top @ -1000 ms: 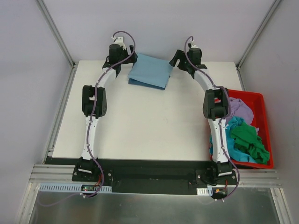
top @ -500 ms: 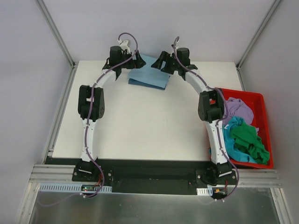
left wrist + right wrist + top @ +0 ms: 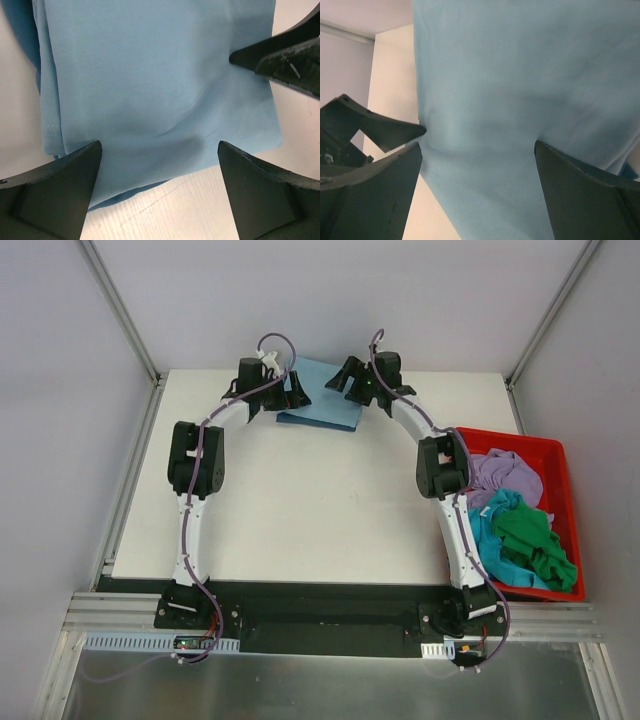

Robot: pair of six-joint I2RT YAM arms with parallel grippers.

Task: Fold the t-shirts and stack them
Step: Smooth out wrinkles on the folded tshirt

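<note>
A folded light sky-blue t-shirt lies at the far middle of the table, on top of a darker blue t-shirt whose edge shows beneath it. My left gripper hangs open over the stack's left side. My right gripper hangs open over its right side. The left wrist view has the light shirt filling the space between the spread fingers of the left gripper, with a right-gripper fingertip at the cloth's edge. In the right wrist view the shirt lies under the open right gripper. Neither holds anything.
A red bin stands at the table's right edge with a lilac tee, a green tee and a turquoise tee heaped in it. The white table ends just behind the stack, near the back wall.
Both grippers have swung inward from either side of the folded stack and now hang over it, close to each other. Their jaws have stayed open. The stack has not moved.
</note>
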